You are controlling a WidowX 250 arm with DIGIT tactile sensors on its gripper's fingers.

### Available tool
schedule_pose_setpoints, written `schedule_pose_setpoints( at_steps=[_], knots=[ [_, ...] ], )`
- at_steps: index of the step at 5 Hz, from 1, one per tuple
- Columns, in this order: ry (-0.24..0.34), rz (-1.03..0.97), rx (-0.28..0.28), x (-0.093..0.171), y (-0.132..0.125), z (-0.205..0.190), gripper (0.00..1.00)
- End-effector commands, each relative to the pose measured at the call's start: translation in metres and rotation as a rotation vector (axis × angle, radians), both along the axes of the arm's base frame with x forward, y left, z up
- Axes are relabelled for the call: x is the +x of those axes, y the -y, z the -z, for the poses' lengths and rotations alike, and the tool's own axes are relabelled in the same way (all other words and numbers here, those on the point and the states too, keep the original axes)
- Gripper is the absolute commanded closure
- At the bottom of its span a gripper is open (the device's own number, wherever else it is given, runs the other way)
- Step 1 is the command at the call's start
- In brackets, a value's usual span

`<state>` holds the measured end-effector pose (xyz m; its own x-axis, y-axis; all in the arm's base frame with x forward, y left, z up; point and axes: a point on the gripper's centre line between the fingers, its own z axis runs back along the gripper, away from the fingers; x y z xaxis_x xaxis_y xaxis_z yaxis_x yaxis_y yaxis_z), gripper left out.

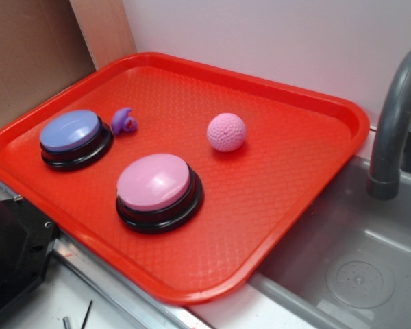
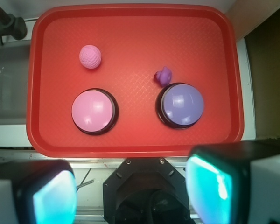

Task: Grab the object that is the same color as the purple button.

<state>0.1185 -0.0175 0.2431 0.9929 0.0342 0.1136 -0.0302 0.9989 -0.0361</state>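
Note:
The tiny purple hooked piece (image 1: 124,121) lies on the red tray (image 1: 274,199), touching or just beside the far right side of the periwinkle dome button (image 1: 70,131). In the wrist view the piece (image 2: 163,75) sits just above the purple button (image 2: 181,104). My gripper (image 2: 130,193) is open and empty, its teal-padded fingers (image 2: 214,186) wide apart. It hangs high above the robot base, in front of the tray's near edge, well away from the piece. The gripper is out of the exterior view.
A pink dome button (image 1: 154,182) with a black base sits near the tray's front; a pink dimpled ball (image 1: 227,132) lies mid-tray. A grey sink (image 1: 356,274) with a faucet (image 1: 394,130) is to the right. The black robot base (image 1: 14,253) is at the tray's front left.

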Motion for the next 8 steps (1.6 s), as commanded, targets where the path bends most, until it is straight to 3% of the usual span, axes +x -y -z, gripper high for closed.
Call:
schedule_pose_setpoints(
  at_steps=[1, 4, 5, 6, 8],
  knots=[
    [0.000, 0.000, 0.000, 0.000, 0.000, 0.000, 0.00],
    [-0.156, -0.156, 0.062, 0.061, -0.055, 0.094, 0.00],
    [-0.148, -0.056, 0.054, 0.070, -0.071, 0.119, 0.00],
    [-0.131, -0.017, 0.091, 0.079, -0.081, 0.140, 0.00],
    [-0.090, 0.055, 0.128, 0.098, -0.083, 0.160, 0.00]
  ],
)
